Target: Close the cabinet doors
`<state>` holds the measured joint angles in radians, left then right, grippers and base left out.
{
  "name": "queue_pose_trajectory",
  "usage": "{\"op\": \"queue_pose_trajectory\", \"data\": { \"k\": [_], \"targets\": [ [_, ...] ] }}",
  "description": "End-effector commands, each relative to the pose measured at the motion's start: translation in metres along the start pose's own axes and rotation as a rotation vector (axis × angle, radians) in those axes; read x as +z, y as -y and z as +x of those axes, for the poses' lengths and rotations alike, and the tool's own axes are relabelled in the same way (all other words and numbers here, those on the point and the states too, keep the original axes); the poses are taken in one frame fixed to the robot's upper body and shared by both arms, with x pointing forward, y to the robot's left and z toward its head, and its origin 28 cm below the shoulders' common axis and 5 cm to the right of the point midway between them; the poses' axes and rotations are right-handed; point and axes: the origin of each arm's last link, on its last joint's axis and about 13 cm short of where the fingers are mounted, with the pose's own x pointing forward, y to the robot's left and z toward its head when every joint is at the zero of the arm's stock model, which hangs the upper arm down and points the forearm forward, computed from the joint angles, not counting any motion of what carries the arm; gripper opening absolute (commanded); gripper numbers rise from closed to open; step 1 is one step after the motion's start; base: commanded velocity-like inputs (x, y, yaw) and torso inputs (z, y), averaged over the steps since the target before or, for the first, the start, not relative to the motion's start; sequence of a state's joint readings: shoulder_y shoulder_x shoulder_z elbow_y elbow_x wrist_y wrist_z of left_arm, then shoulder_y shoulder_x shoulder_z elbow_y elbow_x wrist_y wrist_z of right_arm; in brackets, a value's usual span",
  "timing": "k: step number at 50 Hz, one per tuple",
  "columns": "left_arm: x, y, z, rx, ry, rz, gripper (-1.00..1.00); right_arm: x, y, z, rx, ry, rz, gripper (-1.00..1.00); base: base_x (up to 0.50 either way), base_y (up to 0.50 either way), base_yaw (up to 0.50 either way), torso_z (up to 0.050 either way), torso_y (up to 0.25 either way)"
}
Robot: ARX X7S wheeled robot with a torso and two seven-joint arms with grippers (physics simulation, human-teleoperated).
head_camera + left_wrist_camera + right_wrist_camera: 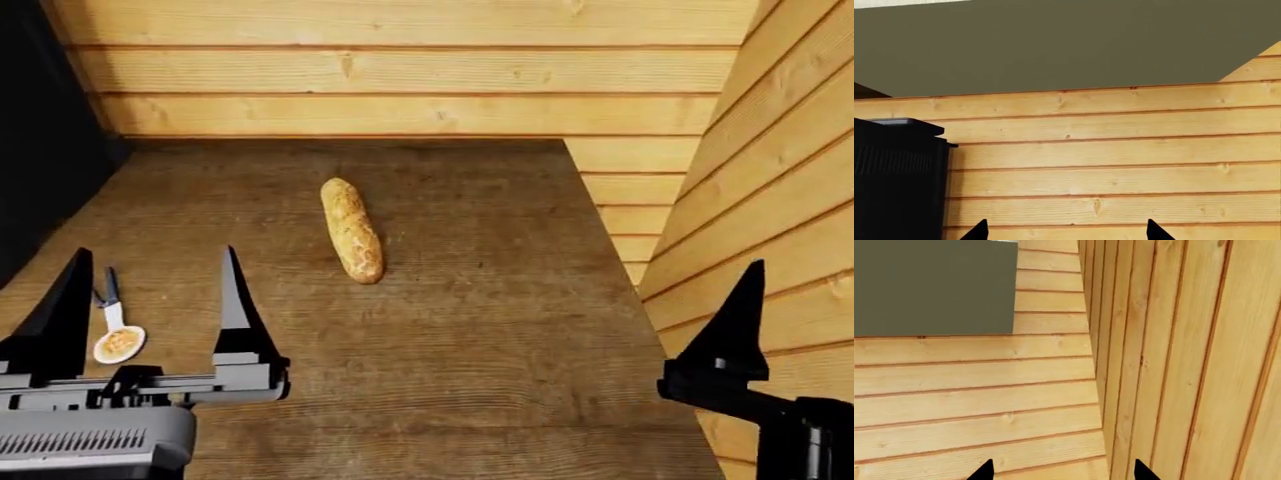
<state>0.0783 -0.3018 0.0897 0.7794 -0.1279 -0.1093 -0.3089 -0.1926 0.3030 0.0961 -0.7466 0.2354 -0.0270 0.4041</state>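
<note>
Wooden counter [507,330] bears a baguette [351,230]; left end effector [144,300] and right end effector [1061,471] gape empty.

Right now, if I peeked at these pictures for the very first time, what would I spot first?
You'd spot the long golden bread loaf lying alone in the middle of the brown wooden table. Next, the little spoon near the table's left edge, between the open black fingers of the left gripper. Pale wooden plank walls stand all around.
</note>
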Motion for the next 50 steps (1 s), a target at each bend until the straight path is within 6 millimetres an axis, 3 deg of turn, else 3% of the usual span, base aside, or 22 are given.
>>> {"op": "queue_pose_trajectory", "data": {
  "k": [1,30,38,50],
  "targets": [
    [0.003,0.001,0.0,-0.007,0.007,0.0,1.0,0.03,0.002,0.003,-0.003,0.107,0.043,1.0,0.0,0.0,0.0,0.0,0.0],
    [0.008,0.0,0.003,-0.013,0.024,-0.004,1.0,0.072,-0.01,0.05,0.019,0.218,0.087,1.0,0.0,0.0,0.0,0.0,0.0],
    [0.008,-0.001,0.004,0.0,0.027,-0.007,1.0,0.095,-0.015,0.065,0.033,0.28,0.111,1.0,0.0,0.0,0.0,0.0,0.0],
    [0.005,-0.002,0.006,0.017,0.005,0.024,1.0,0.109,-0.017,0.076,0.069,0.262,0.232,1.0,0.0,0.0,0.0,0.0,0.0]
  ]
}}
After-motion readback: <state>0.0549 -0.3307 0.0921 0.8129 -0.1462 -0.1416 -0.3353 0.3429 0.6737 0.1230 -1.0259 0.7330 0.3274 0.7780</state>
